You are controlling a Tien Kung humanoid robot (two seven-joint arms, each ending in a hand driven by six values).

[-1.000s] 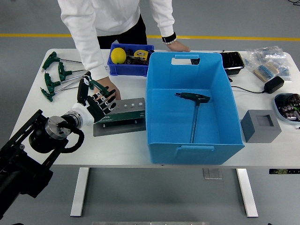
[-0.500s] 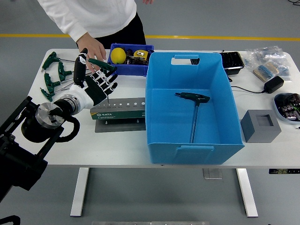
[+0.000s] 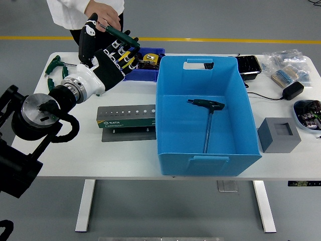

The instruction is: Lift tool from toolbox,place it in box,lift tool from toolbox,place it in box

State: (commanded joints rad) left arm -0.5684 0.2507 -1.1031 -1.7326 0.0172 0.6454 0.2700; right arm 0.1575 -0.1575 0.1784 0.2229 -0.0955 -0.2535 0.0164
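Note:
My left hand [image 3: 111, 44] is raised high over the table's back left, its fingers shut on a green T-handle hex key [image 3: 120, 34]. A person's hand [image 3: 103, 14] hovers right at the key's far end; I cannot tell if it touches. Below, the grey tool holder [image 3: 128, 117] with its row of holes stands left of the big blue box [image 3: 208, 158]. Another green T-handle key [image 3: 206, 104] lies on the box floor. My right hand is out of view.
Several green T-handle keys [image 3: 54, 80] lie at the table's left edge. A small blue bin [image 3: 150, 58] sits behind my hand. A grey block [image 3: 280, 133], a black adapter [image 3: 292, 90], bags [image 3: 286, 61] and a black tray [image 3: 249, 65] fill the right side.
My left hand rose from the tool holder up and back with the green key. The person's hand withdrew from the table to the top edge, and the holder now stands upright.

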